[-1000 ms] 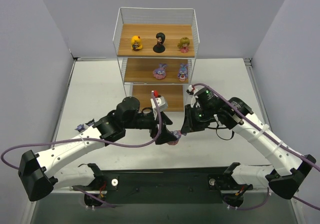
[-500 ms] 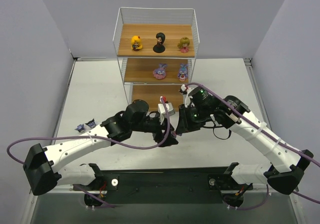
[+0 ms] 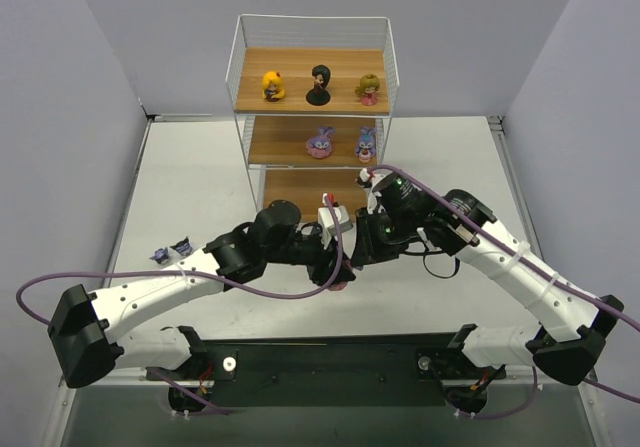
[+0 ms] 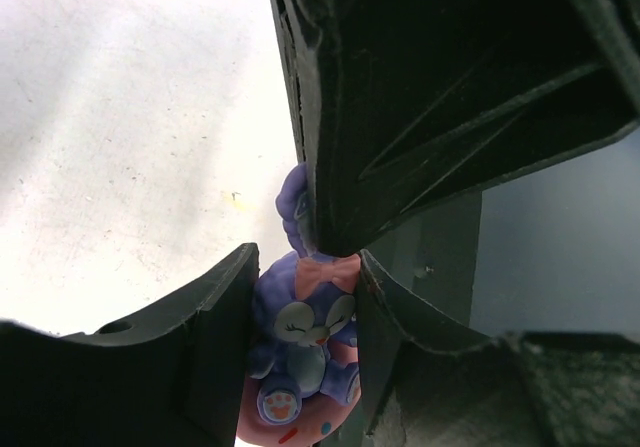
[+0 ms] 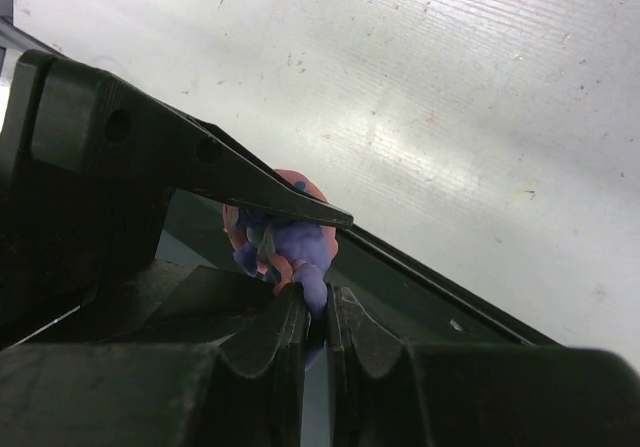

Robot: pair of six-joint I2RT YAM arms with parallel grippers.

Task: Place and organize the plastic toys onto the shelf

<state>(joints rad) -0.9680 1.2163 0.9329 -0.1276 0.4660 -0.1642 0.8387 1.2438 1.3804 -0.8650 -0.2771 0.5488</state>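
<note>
A purple-pink bunny toy (image 4: 300,337) hangs between both grippers above the table, in front of the shelf (image 3: 316,182). My left gripper (image 4: 305,347) is shut on its body, one finger on each side. My right gripper (image 5: 316,317) is shut on the bunny's ear (image 5: 312,285). In the top view the grippers meet, left (image 3: 338,279) and right (image 3: 352,264). The top board holds a yellow doll (image 3: 272,85), a black doll (image 3: 319,84) and an olive-pink doll (image 3: 368,89). The middle board holds two bunnies (image 3: 319,143) (image 3: 365,144). Two dark blue-purple toys (image 3: 171,251) lie on the table at left.
The shelf's bottom board (image 3: 300,189) is partly hidden by the left wrist. A purple cable (image 3: 250,289) loops under the left arm. Grey walls close in both sides of the white table (image 3: 190,187).
The left gripper has moved lower and closed on the bunny. The right gripper has stayed closed on the bunny's ear.
</note>
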